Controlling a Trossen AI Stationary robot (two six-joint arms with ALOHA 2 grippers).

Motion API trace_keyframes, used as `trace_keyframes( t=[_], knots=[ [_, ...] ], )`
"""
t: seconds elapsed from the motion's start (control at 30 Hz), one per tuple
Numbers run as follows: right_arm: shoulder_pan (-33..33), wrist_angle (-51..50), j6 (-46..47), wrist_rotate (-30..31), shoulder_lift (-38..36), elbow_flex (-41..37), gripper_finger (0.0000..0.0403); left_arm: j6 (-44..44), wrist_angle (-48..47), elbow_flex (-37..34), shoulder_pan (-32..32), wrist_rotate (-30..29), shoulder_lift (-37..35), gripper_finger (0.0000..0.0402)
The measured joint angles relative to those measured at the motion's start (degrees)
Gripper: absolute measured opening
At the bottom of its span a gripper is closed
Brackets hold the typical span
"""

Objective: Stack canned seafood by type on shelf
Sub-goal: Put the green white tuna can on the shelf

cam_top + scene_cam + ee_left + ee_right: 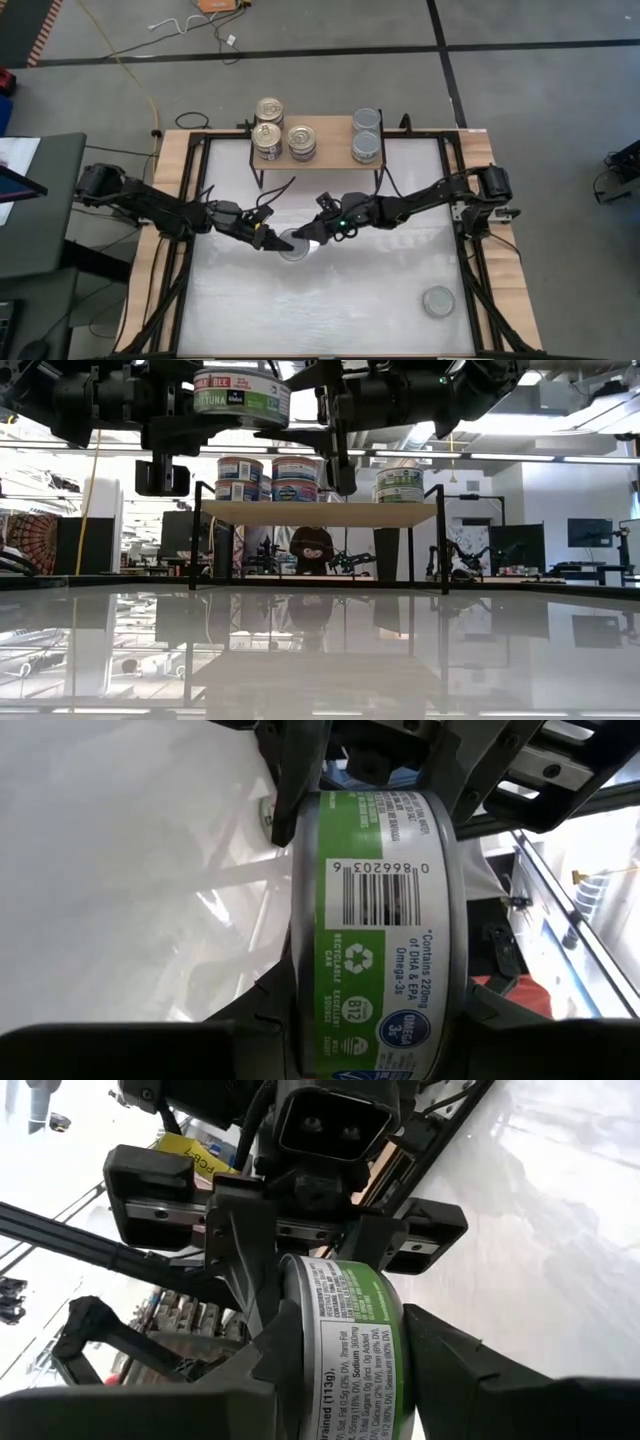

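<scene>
A silver-lidded tuna can (295, 245) with a green label (375, 900) hangs upright high above the white table, near its middle. My left gripper (272, 240) reaches it from the left and my right gripper (312, 238) from the right; both are shut on it. The light-wood shelf (330, 128) stands at the far edge. On its left part are gold-lidded cans (268, 138), stacked two high in the low view (240, 478). On its right part are silver-lidded cans (366, 147). My left gripper pinches the can across its height, one finger on the lid and one on the base, at the rim facing the left arm (300, 1010). The fingers come in level from the table's left. The can is upright and lifted clear. My right gripper takes the same can across its two flat ends, at the rim facing the right arm (300, 1340). Its fingers (295, 790) come in level from the table's right, opposite the left gripper's. The can stays upright between the two holds.
One more silver-lidded can (438, 300) stands alone on the table toward the near right corner. The shelf's black legs (195, 535) rise from the table's far side. A black frame (470, 260) runs along the table's edges.
</scene>
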Motion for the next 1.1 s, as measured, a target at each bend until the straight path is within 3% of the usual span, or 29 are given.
trace_keyframes(
  t=[0.5, 0.63, 0.93, 1.1],
  knots=[
    [0.03, -0.17, -0.55, -0.03, 0.0, 0.0, 0.016, -1.49, -0.58, 0.0, 0.0, -2.55, 0.0, 0.0136],
    [0.08, -0.72, -0.68, 0.35, 0.0, 0.0, 0.0168, -2.26, -1.04, 0.0, 0.08, -6.09, 0.0, 0.0161],
    [-0.41, -3.91, 0.98, 0.24, -0.59, -0.02, 0.0163, 1.73, -3.28, 0.07, 2.36, -5.52, -0.25, 0.0245],
    [-1.36, -12.85, 0.16, 0.37, -5.22, -0.07, 0.0164, 7.48, -5.86, 0.08, 5.08, -6.58, -4.34, 0.0255]
  ],
)
